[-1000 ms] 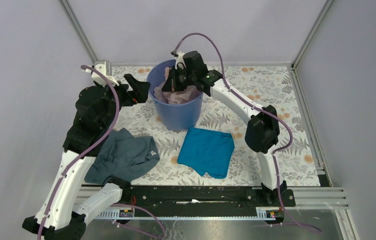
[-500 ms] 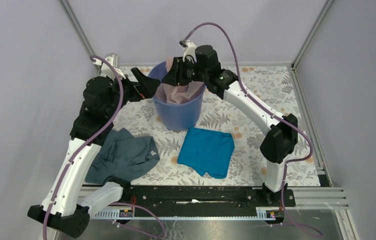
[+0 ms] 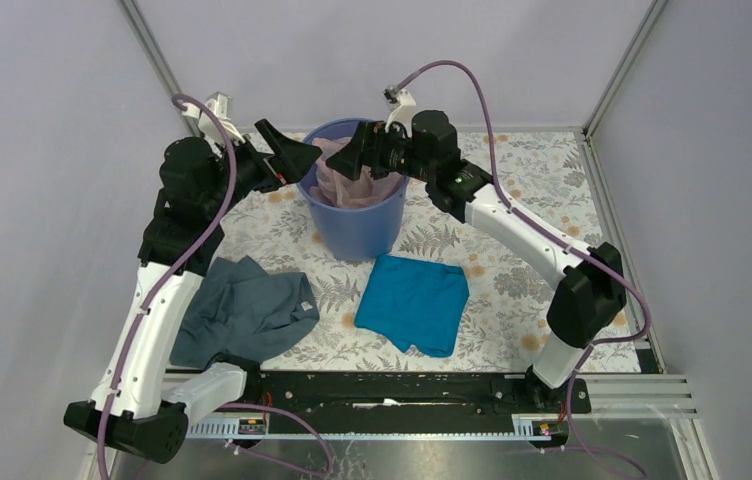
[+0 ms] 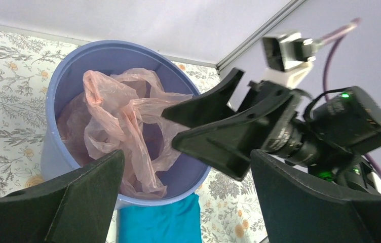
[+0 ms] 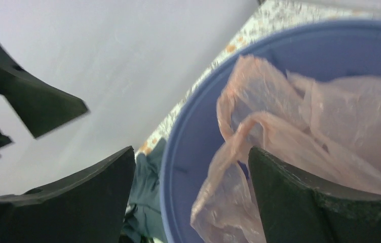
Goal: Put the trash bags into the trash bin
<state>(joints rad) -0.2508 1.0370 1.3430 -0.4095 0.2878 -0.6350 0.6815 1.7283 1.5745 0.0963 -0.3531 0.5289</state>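
Floral table (image 3: 542, 160), bin (image 3: 352, 230) floor under bag (image 3: 345, 182)

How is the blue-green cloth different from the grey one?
The teal cloth is bright blue-green; the grey cloth is dull grey. The teal cloth lies smooth and nearly square just in front of the trash bin; the grey cloth is rumpled, off to the left, its left edge hidden by the left arm. Both lie on the flowery table, outside the bin.
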